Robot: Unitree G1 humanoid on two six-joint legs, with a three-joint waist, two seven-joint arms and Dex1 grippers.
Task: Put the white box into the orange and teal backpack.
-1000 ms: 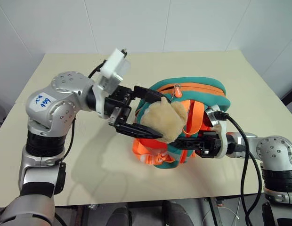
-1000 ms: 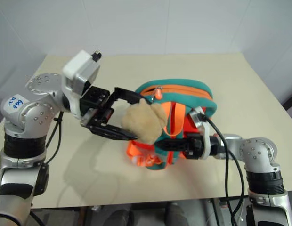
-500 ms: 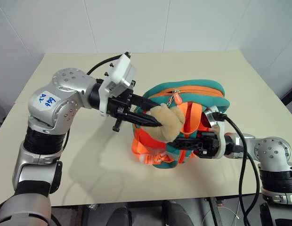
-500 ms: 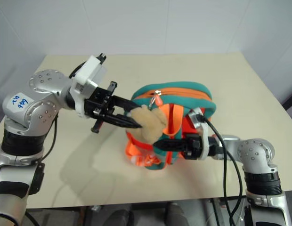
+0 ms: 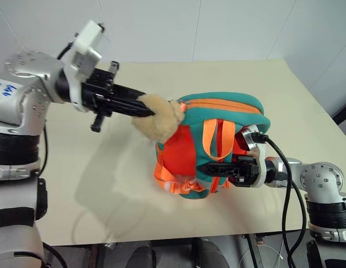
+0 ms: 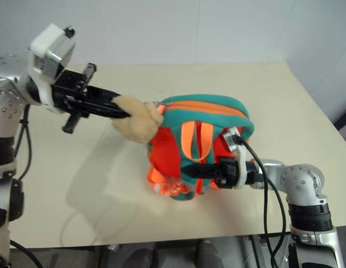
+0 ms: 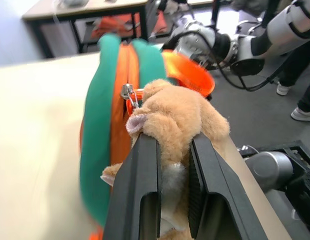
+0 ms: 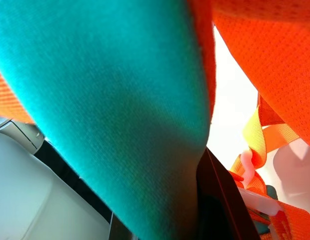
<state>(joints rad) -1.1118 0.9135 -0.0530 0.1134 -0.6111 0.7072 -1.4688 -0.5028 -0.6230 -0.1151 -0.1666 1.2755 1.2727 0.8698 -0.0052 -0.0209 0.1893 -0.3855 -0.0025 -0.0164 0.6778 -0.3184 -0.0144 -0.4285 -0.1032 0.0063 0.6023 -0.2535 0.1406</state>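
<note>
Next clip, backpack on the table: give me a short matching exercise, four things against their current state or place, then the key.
Things:
1. left tool
2. right tool
3. plush bear
4. zipper pull

States:
A. hanging at the bag's top seam beside the bear
B. shut on the backpack's teal trim, low on its side
C. stretched out sideways from the bag
D. clamped on the bear

Pairs: 1-D, 2-B, 3-C, 4-A

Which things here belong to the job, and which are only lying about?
Job: orange and teal backpack; plush bear, clamped by left gripper; right gripper, shut on the backpack's teal trim.

Lying about: nothing beyond the table.
</note>
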